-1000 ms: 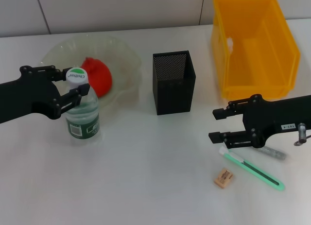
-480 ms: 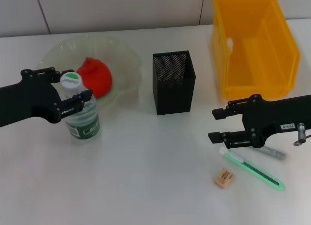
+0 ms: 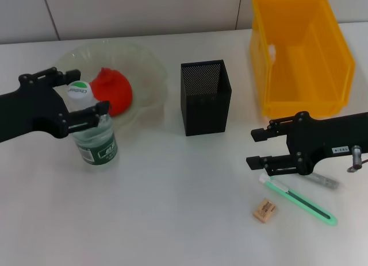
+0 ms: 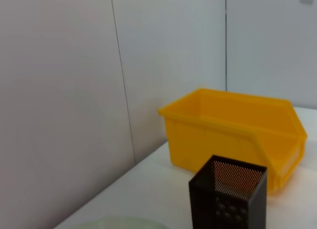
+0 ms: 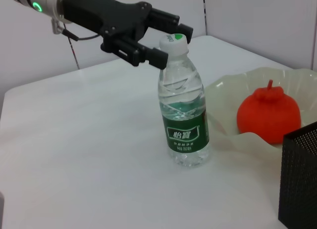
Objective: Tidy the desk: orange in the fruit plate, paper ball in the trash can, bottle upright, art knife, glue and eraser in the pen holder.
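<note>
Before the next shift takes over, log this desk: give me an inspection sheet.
Surface: white desk, no spills seen.
Job's things: bottle upright; orange in fruit plate; paper ball in trash can; art knife, glue, eraser lying on desk; pen holder upright.
Clutter: nothing seen.
Grippers: left gripper at bottle's cap; right gripper near art knife's end, jaws open.
Cables: thin wire by left arm.
Surroundings: pale wall panels.
</note>
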`<state>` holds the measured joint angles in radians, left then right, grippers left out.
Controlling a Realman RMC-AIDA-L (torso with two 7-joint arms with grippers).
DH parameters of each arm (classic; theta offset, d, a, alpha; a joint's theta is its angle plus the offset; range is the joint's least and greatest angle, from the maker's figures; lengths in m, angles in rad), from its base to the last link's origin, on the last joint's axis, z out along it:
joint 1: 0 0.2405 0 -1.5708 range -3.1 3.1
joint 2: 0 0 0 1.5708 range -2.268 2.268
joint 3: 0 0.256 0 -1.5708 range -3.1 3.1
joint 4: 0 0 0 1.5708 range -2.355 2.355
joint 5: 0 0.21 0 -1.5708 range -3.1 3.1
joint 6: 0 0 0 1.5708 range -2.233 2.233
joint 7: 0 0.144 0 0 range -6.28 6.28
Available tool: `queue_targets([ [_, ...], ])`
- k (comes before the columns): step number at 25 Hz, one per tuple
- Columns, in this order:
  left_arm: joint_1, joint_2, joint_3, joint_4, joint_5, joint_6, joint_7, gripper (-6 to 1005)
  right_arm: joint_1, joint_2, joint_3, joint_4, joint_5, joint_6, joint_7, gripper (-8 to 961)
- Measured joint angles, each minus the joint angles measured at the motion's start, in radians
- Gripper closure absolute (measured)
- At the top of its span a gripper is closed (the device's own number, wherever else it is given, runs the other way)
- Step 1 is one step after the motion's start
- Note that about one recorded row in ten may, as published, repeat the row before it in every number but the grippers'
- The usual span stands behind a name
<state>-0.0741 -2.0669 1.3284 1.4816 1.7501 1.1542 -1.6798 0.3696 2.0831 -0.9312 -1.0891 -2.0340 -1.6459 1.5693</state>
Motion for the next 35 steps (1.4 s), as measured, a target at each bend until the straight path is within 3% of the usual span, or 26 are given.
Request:
queue_targets([
  [7, 0.001, -0.005, -0.049, -0.01, -0.06, -0.021, 0.018, 208, -0.005, 0.0, -0.003, 0.0, 0.0, 0.0, 0.0, 335],
  [11, 0.001, -0.002, -0.103, -0.054, -0.262, -0.001, 0.105, 205, -0.007, 0.0, -0.003, 0.003, 0.0, 0.011, 0.0, 335],
  [13, 0.0, -0.002, -0.114, -0.064, -0.301, 0.011, 0.121, 205, -0.009, 0.0, -0.003, 0.005, 0.0, 0.013, -0.002, 335],
  [16, -0.009, -0.001, -0.15, -0.101, -0.399, 0.111, 0.186, 206, -0.013, 0.0, -0.003, 0.008, 0.0, 0.028, -0.005, 335],
  [26, -0.05, -0.001, -0.094, -0.11, -0.399, 0.344, 0.233, 210, -0.006, -0.003, -0.006, -0.032, -0.067, 0.059, 0.08, 335],
  [35, -0.043, -0.002, 0.003, -0.127, -0.308, 0.364, 0.289, 214, 0.001, -0.004, -0.031, -0.17, -0.158, 0.047, 0.276, 335],
])
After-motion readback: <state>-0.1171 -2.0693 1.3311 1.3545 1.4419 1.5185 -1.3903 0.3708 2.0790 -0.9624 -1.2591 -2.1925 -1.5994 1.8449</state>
